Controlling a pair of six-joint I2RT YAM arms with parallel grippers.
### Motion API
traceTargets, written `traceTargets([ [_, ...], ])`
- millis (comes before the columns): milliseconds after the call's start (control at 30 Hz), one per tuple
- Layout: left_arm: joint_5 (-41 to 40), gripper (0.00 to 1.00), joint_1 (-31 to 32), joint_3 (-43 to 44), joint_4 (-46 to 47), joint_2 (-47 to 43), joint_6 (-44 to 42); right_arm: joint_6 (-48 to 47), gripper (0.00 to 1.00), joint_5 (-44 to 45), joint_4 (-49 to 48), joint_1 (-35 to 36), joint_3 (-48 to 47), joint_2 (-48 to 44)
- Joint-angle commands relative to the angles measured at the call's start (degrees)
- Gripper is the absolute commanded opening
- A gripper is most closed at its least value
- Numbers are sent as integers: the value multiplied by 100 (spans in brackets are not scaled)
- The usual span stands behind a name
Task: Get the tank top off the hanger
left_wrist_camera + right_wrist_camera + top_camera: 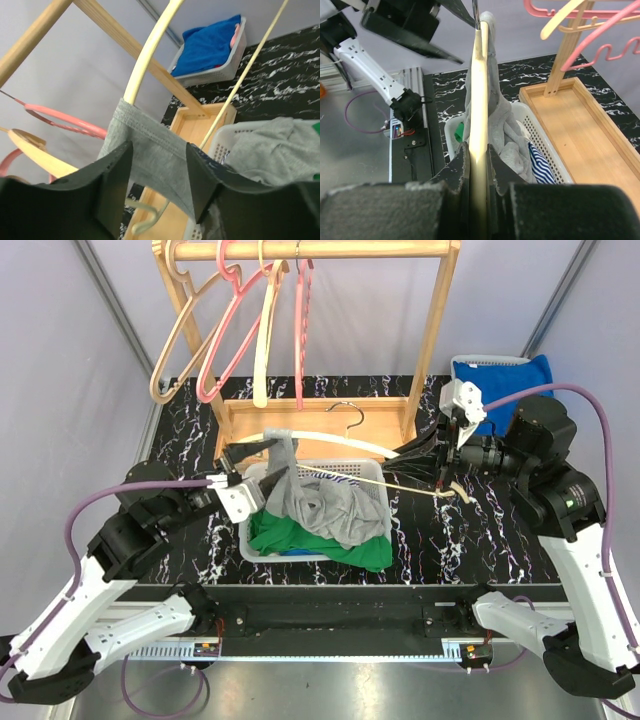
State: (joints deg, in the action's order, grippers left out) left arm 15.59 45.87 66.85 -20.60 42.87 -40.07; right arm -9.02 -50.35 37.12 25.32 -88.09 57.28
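**A:** What is the setting?

**B:** A black marbled surface [420, 530] between grey walls. A wooden rack [437, 330] of spare hangers [225, 340] stands at the back, and a white basket [365, 472] sits in the middle.

**A:** Where is the tank top?

**B:** The grey tank top [320, 505] is half off a cream hanger [340, 440]. Its body slumps into the basket, while one strap [150, 150] loops over the hanger's left tip. The right half of the hanger looks bare.

**A:** Why is the hanger in the air?

**B:** The right pincer [478, 165] is clenched on its other end and holds it over the basket, likely so the cloth drops there once it is free.

**A:** And the left pincer?

**B:** The left pincer [157, 170] is released and grasps nothing. Its fingers [112, 180] stand either side of the strap, apart from it as far as I can tell.

**A:** What is the step in hand?

**B:** I judge it to be pulling that strap off the tip. The pincer would need to close on the strap and draw it outward past the end. The fabric could snag there, or the hanger could twist in the right grip.
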Motion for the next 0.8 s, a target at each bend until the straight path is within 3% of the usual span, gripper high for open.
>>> traceTargets([
  [0,-460,65,-25,259,381,-183,-27,5,0,-63,-153,-1,-191,-32],
  [400,-584,66,-43,-13,513,-279,-62,49,0,-98,-153,-1,-208,29],
  [767,-338,46,-69,188,276,37,61,14,0,-45,-135,-1,-243,-102],
])
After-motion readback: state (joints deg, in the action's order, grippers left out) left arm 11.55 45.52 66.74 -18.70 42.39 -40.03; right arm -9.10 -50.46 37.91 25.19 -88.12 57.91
